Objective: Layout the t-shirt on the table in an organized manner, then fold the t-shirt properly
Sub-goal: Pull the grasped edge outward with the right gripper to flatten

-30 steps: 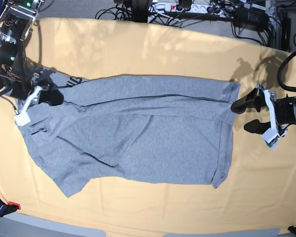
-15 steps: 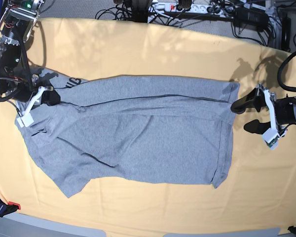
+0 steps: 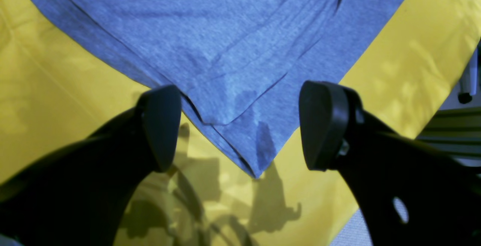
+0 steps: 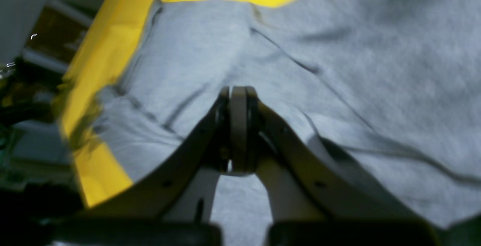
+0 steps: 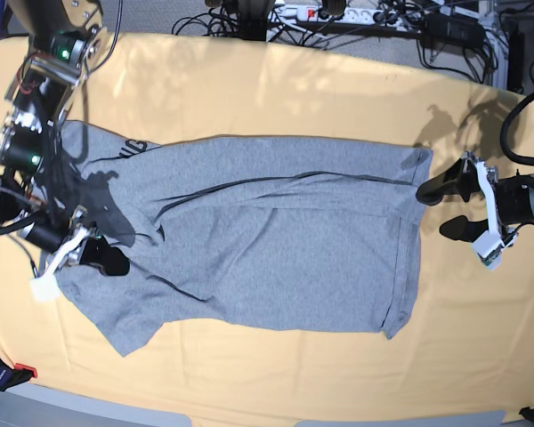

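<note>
The grey t-shirt [image 5: 285, 249] lies spread sideways across the table [image 5: 249, 89], plain side up, with a long crease through its middle and black lettering peeking out at its upper left. My right gripper [image 5: 116, 262] is above the shirt's left part. In the right wrist view the right gripper [image 4: 238, 92] is shut with a strip of the shirt [image 4: 357, 50] pinched between its pads. My left gripper [image 5: 438, 209] hovers open just off the shirt's right edge. In the left wrist view the left gripper [image 3: 240, 126] straddles a corner of the shirt [image 3: 225, 32] without touching it.
Cables and a power strip [image 5: 338, 13] run along the table's far edge. A red-tipped clamp [image 5: 9, 374] sits at the front left corner. The table's right edge [image 3: 349, 219] lies close behind the left gripper.
My right arm has swung from the shirt's upper left toward the front, staying shut, and the shirt's left creases have shifted with it. The left arm has not moved.
</note>
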Available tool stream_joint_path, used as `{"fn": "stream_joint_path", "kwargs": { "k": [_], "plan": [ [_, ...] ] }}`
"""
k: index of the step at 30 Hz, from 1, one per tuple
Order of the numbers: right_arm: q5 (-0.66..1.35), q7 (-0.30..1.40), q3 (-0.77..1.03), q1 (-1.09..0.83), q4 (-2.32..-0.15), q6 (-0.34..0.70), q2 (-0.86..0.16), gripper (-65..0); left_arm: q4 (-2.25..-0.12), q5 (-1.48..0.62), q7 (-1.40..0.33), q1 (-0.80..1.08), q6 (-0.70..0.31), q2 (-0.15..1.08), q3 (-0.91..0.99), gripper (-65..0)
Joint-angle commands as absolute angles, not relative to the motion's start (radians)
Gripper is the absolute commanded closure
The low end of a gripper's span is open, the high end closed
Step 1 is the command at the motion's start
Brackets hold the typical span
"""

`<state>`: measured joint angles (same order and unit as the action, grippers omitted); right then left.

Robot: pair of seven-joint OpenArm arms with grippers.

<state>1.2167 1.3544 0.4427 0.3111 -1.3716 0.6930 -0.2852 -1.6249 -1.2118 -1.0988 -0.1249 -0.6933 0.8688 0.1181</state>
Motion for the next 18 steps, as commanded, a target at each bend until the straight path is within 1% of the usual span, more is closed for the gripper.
{"fn": "stream_joint_path", "kwargs": {
  "k": [1,5,9,12,15,18],
  "plan": [
    [1.290,1.383,0.445,0.345,-1.399,0.698,-0.302,0.0,-1.634,-1.231,-1.078,-0.144,-0.698,0.892,0.133,-49.2],
    [1.479,1.396,0.480,0.348,-1.494,0.698,-0.319,0.0,-1.634,-1.231,-1.078,-0.145,-0.698,0.892,0.133,-49.2],
    [1.484,1.396,0.538,0.273,-1.640,0.698,-0.367,0.0,-1.634,-1.231,-1.083,-0.145,-0.698,0.892,0.133,-49.2],
    [1.455,1.396,0.605,0.169,-1.732,0.698,-0.393,0.0,-1.634,-1.231,-1.096,-0.145,-0.698,0.892,0.133,-49.2],
    [1.446,1.396,0.713,0.039,-1.792,0.698,-0.396,0.0,-1.634,-1.232,-1.100,-0.145,-0.698,0.892,0.133,-49.2],
    [1.422,1.396,0.823,-0.076,-1.806,0.698,-0.397,0.0,-1.634,-1.232,-1.100,-0.145,-0.698,0.892,0.133,-49.2]
  ]
}}
